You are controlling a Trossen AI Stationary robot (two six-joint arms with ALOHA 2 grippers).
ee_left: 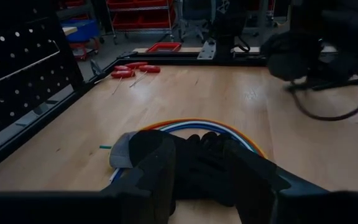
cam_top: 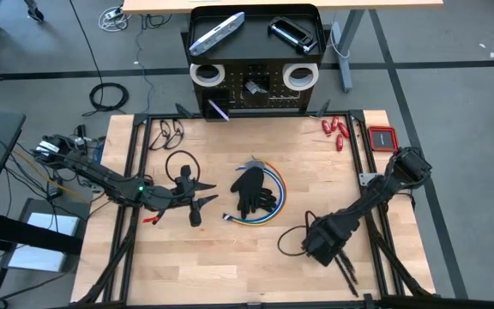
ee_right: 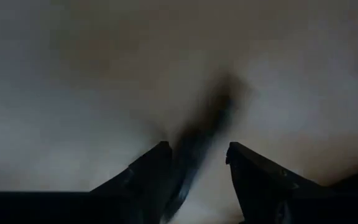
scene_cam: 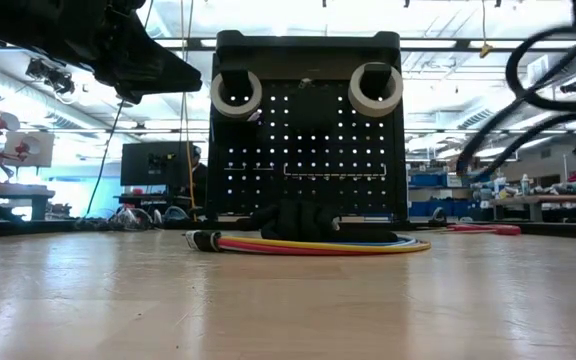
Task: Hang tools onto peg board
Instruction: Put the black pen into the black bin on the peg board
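Nearest the low camera, bare wooden table (scene_cam: 288,300). Left gripper (cam_top: 197,206) hovers with fingers spread and empty, just beside a black glove (cam_top: 251,190) lying on coiled cable (cam_top: 274,199). Right gripper (cam_top: 343,268) points down at the near edge; it is not pinching the dark thin tool (ee_right: 194,149). A loose hold could drop it. The peg board (scene_cam: 308,140) stands at the far edge, two tape rolls (cam_top: 206,74) hung.

Left gripper (cam_top: 197,203) fingers (ee_left: 151,168) apart — empty.

The pale wooden table (cam_top: 316,172) carries a black glove (cam_top: 251,192) lying on a coil of coloured cables (cam_top: 274,199), just ahead of the left hand (cam_top: 201,203). Small red-handled tools (cam_top: 334,130) lie far beyond the right hand (cam_top: 347,273), near the table's back edge.
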